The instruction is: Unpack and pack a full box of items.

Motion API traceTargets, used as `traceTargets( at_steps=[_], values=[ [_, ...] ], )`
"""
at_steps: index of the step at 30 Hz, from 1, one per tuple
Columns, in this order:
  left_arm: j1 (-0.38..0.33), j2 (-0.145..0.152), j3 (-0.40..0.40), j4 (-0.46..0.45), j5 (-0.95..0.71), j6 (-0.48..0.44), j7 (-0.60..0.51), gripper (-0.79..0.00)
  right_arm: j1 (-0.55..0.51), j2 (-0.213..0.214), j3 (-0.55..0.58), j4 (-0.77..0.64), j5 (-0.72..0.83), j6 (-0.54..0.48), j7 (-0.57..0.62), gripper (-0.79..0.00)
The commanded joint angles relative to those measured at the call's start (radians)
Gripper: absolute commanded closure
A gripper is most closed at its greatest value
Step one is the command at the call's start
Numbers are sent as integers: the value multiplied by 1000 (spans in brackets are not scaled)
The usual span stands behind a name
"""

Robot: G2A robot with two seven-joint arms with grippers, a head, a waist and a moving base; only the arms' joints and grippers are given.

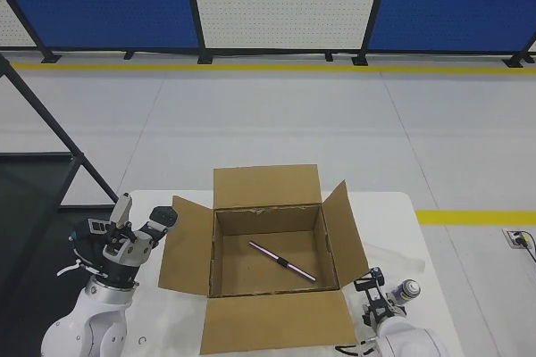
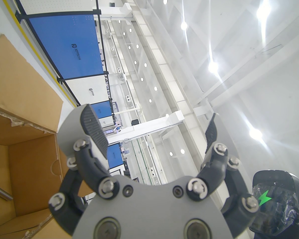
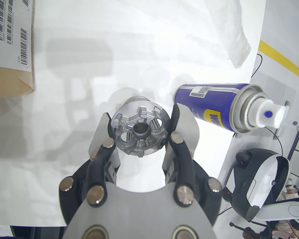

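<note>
An open cardboard box (image 1: 266,189) stands in the middle of the white table, flaps spread. A thin pinkish rod (image 1: 281,261) lies slanted on its floor; its metal end (image 2: 0,193) also shows in the left wrist view. My left gripper (image 1: 147,228) sits left of the box, tilted upward toward the ceiling, open (image 2: 152,115) and holding nothing. My right gripper (image 3: 140,115) is at the table's front right, opening around a silver gear-like metal hub (image 3: 139,131) just over the cloth. A blue spray can (image 3: 214,103) stands right beside it.
The box corner with barcode labels (image 3: 12,80) lies a short way from the right gripper. The white cloth (image 3: 139,26) covering the table is wrinkled, and the table edge runs close behind the spray can (image 1: 409,291). A black frame (image 1: 36,116) stands at the far left.
</note>
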Motion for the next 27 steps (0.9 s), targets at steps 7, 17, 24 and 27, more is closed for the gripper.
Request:
traceTargets(
  at_steps=[7, 17, 24, 27],
  values=[
    [0, 0, 0, 0, 0, 0, 0, -785, -2, 2, 20, -19, 33, -23, 6, -622],
    [0, 0, 0, 0, 0, 0, 0, -785, -12, 4, 41, -52, 58, -28, 0, -785],
    [0, 0, 0, 0, 0, 0, 0, -785, -115, 13, 123, -209, 109, -33, -26, -785],
    [0, 0, 0, 0, 0, 0, 0, -785, -179, 15, 175, -289, 166, -35, -61, -785]
  ],
)
